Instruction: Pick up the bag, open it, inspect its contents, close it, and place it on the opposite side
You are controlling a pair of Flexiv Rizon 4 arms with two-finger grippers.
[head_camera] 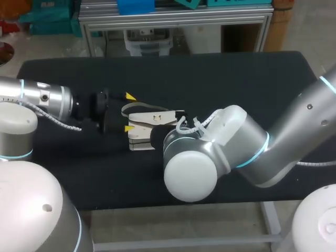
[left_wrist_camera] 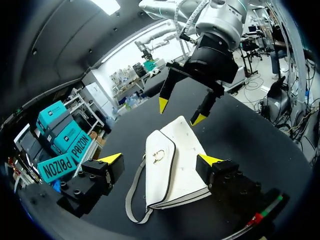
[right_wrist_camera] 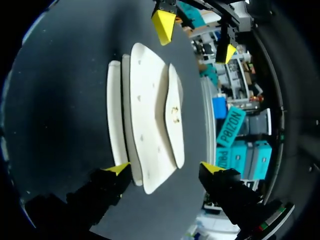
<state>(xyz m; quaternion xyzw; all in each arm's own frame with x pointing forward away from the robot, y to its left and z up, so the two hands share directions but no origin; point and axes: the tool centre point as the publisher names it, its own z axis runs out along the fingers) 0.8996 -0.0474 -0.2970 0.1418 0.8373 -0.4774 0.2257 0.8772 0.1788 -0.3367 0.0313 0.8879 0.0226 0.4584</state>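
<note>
A white leather-look handbag [head_camera: 147, 119] with a dark-edged flap and a small gold clasp [left_wrist_camera: 159, 156] lies flat on the black table [head_camera: 236, 79], a little left of the middle, with its flap down and the clasp facing up. Its pale strap [left_wrist_camera: 131, 200] loops out on the table at the end nearest the left gripper [left_wrist_camera: 160, 159]. That gripper comes in low from the left with its yellow-tipped fingers spread wide. The bag's near end sits between them; one tip is close beside the bag's edge and the other is well clear of it, so nothing is pinched. The right arm [head_camera: 294, 136] reaches in from the right, and in the head view its wrist covers the bag's far end. From the left wrist view, the right gripper [left_wrist_camera: 181, 111] hangs over that far end, its fingers also parted. One tip is close to the bag's corner, though I cannot tell whether it touches.
</note>
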